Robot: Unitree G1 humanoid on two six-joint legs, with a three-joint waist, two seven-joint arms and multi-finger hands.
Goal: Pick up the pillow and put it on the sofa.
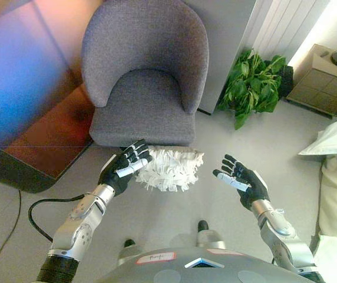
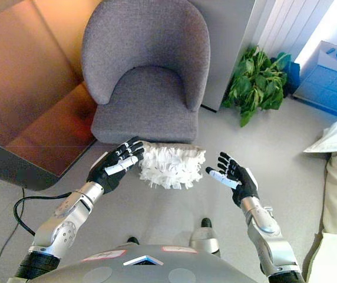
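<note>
A white shaggy pillow point(image 1: 170, 168) lies on the floor against the front of a grey armchair point(image 1: 143, 71), which serves as the sofa. My left hand point(image 1: 124, 166) is open, its fingers stretched toward the pillow's left edge and just touching or nearly touching it. My right hand point(image 1: 240, 180) is open too, held apart to the right of the pillow with its palm turned toward it. Neither hand holds anything. In the right eye view the pillow point(image 2: 171, 165) sits between the left hand point(image 2: 114, 164) and the right hand point(image 2: 233, 178).
A green potted plant point(image 1: 254, 84) stands right of the armchair by a wall. A wooden side table point(image 1: 324, 82) is at the far right. Pale bedding with a pillow point(image 1: 336, 138) fills the right edge. A large piece of furniture with a dark side stands left.
</note>
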